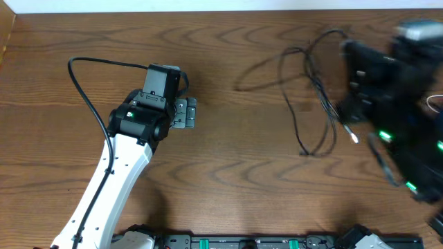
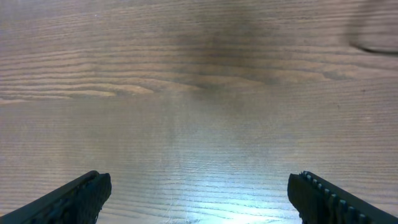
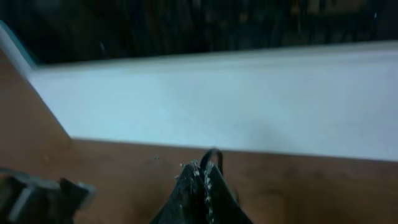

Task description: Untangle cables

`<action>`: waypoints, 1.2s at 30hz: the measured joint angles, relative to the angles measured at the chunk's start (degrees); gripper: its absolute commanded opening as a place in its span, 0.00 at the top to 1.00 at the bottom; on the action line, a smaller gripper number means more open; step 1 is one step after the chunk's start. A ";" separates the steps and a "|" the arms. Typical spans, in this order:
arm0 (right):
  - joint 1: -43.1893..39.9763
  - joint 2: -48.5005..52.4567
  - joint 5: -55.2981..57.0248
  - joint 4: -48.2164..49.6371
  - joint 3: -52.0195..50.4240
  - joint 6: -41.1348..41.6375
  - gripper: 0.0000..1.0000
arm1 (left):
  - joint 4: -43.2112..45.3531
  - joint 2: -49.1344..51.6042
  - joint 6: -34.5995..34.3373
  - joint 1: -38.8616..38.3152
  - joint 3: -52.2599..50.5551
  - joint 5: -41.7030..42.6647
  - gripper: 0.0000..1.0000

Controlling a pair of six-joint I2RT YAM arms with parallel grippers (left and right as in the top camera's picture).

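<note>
Thin black cables [image 1: 313, 86] hang in loose crossing loops from my right gripper above the wooden table right of the middle, and one strand ends in a small pale plug [image 1: 354, 137]. My right gripper [image 1: 348, 48], blurred in the overhead view, is at the loops' far right end. In the right wrist view its jaws [image 3: 204, 171] are shut on a black cable, whose loop [image 3: 212, 155] sticks out above the tips. My left gripper [image 1: 185, 113] is left of the middle, far from the cables. In the left wrist view it is open and empty [image 2: 199, 193] over bare wood.
A thick black arm cable [image 1: 86, 90] arcs from the left arm over the table's left part. A thin white curve [image 1: 432, 101] shows at the right edge behind the right arm. The table's far edge meets a white surface [image 3: 217, 106]. A rail [image 1: 242, 242] runs along the near edge.
</note>
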 measured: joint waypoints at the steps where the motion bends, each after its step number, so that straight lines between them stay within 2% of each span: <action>1: -0.04 -0.61 -0.50 0.28 0.33 -0.04 0.99 | 0.02 0.00 0.00 0.00 0.00 0.04 0.04; 6: -0.04 0.35 -4.15 0.83 0.74 -0.46 0.99 | 0.79 0.00 -0.02 0.00 0.00 2.99 0.04; 12: -0.02 8.13 -7.04 0.46 0.70 -1.07 0.99 | 2.40 0.00 0.00 0.00 0.00 8.92 0.04; 18: -0.04 13.44 -7.30 -5.70 0.31 -1.27 0.99 | 2.45 0.00 0.00 0.00 0.00 10.45 0.04; 19: -0.04 13.55 -6.78 -7.58 0.26 -0.94 0.94 | 2.47 0.00 0.00 0.00 0.00 10.56 0.04; 21: -0.04 13.53 -4.70 -12.39 0.26 1.33 0.76 | 2.54 0.00 0.02 0.00 0.00 10.62 0.04; 23: -0.04 13.55 -1.57 -18.27 0.26 4.76 0.67 | 2.58 0.00 0.13 0.00 0.00 10.60 0.04; 26: -0.04 14.08 4.04 -28.00 -0.13 14.78 0.47 | 2.60 0.00 0.57 0.00 0.00 9.99 0.04; 29: -0.04 14.32 8.81 -35.80 -2.91 28.24 0.37 | 2.62 0.00 1.03 0.00 0.00 8.37 0.04; 32: -0.02 14.32 11.52 -38.56 -8.46 40.94 0.24 | 2.62 0.00 1.42 0.00 0.00 7.21 0.04; 36: 0.46 14.53 11.89 -36.92 -18.03 52.22 0.22 | 2.62 0.00 1.53 0.00 0.00 6.67 0.04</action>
